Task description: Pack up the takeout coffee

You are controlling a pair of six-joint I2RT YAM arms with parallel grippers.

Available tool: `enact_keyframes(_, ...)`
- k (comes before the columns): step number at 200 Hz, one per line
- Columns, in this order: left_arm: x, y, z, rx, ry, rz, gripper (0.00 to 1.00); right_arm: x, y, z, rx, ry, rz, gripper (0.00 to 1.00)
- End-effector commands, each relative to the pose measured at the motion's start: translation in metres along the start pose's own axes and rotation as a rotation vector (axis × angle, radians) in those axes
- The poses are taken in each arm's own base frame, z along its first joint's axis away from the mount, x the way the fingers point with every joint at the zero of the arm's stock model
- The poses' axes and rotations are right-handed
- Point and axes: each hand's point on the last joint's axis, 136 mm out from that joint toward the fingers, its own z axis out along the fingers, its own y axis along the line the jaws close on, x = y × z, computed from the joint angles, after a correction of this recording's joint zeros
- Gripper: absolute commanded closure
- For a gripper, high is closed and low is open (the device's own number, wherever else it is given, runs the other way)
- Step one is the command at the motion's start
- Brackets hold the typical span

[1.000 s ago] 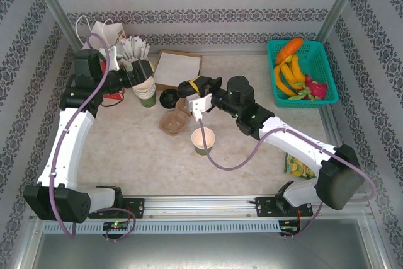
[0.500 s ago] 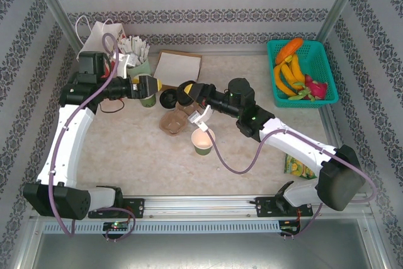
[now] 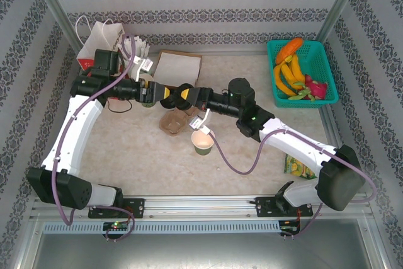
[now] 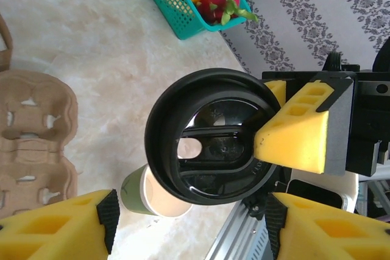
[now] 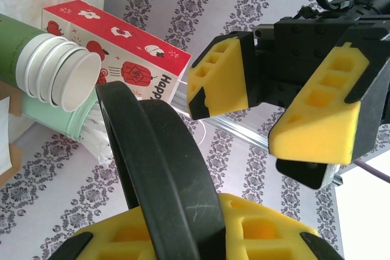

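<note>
A pale-green paper cup (image 3: 203, 142) stands lidless on the table, also seen below the lid as the cup (image 4: 155, 190). Its round black lid (image 3: 183, 93) hangs in the air left of and above it, pinched edge-on by my right gripper (image 3: 186, 96), which is shut on it. In the right wrist view the lid (image 5: 164, 168) rises between that gripper's (image 5: 183, 238) yellow pads. My left gripper (image 3: 156, 91) faces the lid (image 4: 213, 135) from the left, jaws apart. Its fingers (image 4: 61, 229) stand short of the lid without touching it. The left gripper (image 5: 268, 98) shows just beyond the lid.
A cardboard cup carrier (image 3: 173, 121) lies beside the cup. A stack of cream cups (image 5: 55, 74), a red-and-white bag (image 3: 101, 37) and a flat brown bag (image 3: 177, 67) sit at the back left. A teal fruit basket (image 3: 318, 61) stands back right, a snack packet (image 3: 296, 167) near right.
My left gripper swung right from the cup stack to the lid and narrowed its jaws. My right gripper carried the lid left toward it.
</note>
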Motion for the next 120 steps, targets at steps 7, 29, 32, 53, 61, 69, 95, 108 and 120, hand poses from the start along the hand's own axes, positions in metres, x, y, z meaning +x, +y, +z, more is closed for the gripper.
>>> enact_keyframes(7, -0.003, -0.017, 0.005, 0.083, 0.001, 0.054, 0.38, -0.005, -0.026, 0.004, 0.085, -0.023, -0.098, 1.00)
enact_keyframes(29, 0.000, -0.016, 0.013, 0.099, 0.034, 0.052, 0.44, -0.006, -0.031, 0.006, 0.099, -0.027, -0.100, 1.00)
enact_keyframes(32, 0.000, -0.016, 0.014, 0.100, 0.037, 0.054, 0.45, -0.006, -0.032, 0.006, 0.101, -0.027, -0.099, 1.00)
enact_keyframes(53, 0.003, -0.009, 0.020, 0.089, 0.063, 0.041, 0.49, -0.007, -0.037, 0.008, 0.114, -0.030, -0.093, 1.00)
enact_keyframes(61, 0.003, -0.007, 0.022, 0.090, 0.069, 0.040, 0.52, -0.008, -0.038, 0.009, 0.118, -0.031, -0.092, 1.00)
enact_keyframes(69, 0.003, -0.007, 0.023, 0.093, 0.072, 0.043, 0.54, -0.008, -0.039, 0.009, 0.121, -0.032, -0.093, 1.00)
enact_keyframes(95, 0.003, -0.007, 0.025, 0.096, 0.076, 0.051, 0.57, -0.011, -0.042, 0.011, 0.124, -0.038, -0.082, 1.00)
enact_keyframes(108, 0.004, -0.008, 0.026, 0.107, 0.076, 0.052, 0.60, -0.012, -0.042, 0.012, 0.125, -0.040, -0.075, 1.00)
enact_keyframes(120, 0.004, -0.009, 0.027, 0.121, 0.077, 0.052, 0.64, -0.012, -0.041, 0.014, 0.120, -0.039, -0.070, 1.00)
